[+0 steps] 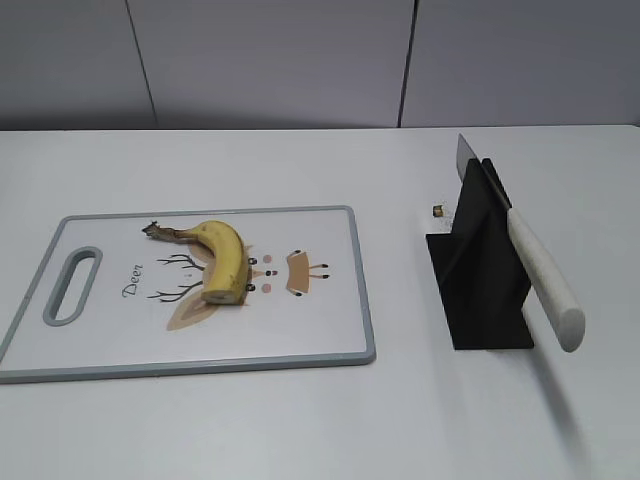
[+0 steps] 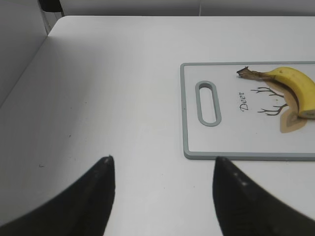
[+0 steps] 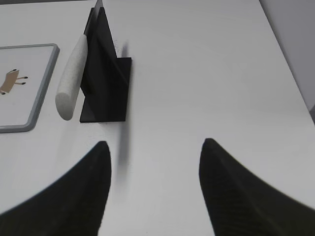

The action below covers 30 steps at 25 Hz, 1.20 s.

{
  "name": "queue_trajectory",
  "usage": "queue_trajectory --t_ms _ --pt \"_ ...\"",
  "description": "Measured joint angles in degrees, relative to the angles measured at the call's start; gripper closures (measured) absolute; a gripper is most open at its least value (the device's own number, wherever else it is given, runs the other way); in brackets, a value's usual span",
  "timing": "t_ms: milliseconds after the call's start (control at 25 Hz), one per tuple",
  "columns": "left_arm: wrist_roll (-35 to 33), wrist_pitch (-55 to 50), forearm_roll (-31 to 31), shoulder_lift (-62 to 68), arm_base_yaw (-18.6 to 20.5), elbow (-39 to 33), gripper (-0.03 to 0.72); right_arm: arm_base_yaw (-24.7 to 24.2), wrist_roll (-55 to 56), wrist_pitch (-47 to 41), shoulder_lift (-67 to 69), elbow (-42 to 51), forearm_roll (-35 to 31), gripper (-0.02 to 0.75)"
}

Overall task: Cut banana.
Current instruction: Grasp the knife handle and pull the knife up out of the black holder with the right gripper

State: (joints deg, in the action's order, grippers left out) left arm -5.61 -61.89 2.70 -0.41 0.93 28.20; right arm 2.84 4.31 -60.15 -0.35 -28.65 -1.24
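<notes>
A yellow banana [image 1: 225,259] with a brown stem lies on the white cutting board [image 1: 110,345], its cut end toward the front. It also shows in the left wrist view [image 2: 298,88] on the board [image 2: 236,142]. A knife with a white handle [image 1: 545,280] rests in a black stand [image 1: 478,285] to the right of the board. The knife [image 3: 69,81] and stand [image 3: 106,83] also show in the right wrist view. My left gripper [image 2: 162,160] is open and empty over bare table left of the board. My right gripper [image 3: 153,142] is open and empty, nearer than the stand.
A small dark object [image 1: 437,210] lies on the white table [image 1: 400,420] behind the stand. The table's left edge [image 2: 29,64] and right edge [image 3: 290,69] are in the wrist views. A grey wall stands behind the table.
</notes>
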Motion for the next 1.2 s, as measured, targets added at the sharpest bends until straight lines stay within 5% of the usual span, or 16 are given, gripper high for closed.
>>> queue_trajectory --t_ms 1200 --pt "0.00 0.00 0.00 0.00 0.00 0.00 0.111 0.00 0.02 0.00 0.00 0.00 -0.05 0.306"
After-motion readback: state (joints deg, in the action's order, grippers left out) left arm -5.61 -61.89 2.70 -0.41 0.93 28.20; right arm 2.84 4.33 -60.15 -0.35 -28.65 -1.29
